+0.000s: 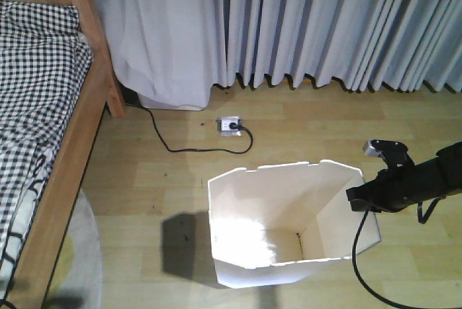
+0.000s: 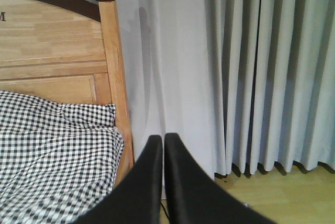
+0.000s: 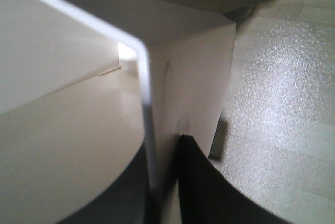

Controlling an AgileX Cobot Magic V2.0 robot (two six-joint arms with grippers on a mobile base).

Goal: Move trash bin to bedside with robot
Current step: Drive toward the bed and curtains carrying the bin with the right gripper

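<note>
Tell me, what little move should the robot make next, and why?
Probably drag the trash bin leftward in the front view, toward the bed: the right end effector pinches its wall, and open floor separates bin from bed.

This is a bedroom in a home: a light wooden bed [image 1: 68, 150] with an arched headboard [image 2: 47, 41] and black-and-white checked bedding [image 1: 36, 71] stands beside floor-length pale grey curtains [image 1: 325, 20], on a wood-plank floor [image 1: 144, 172] where a white plug socket [image 1: 229, 125] lies.
</note>
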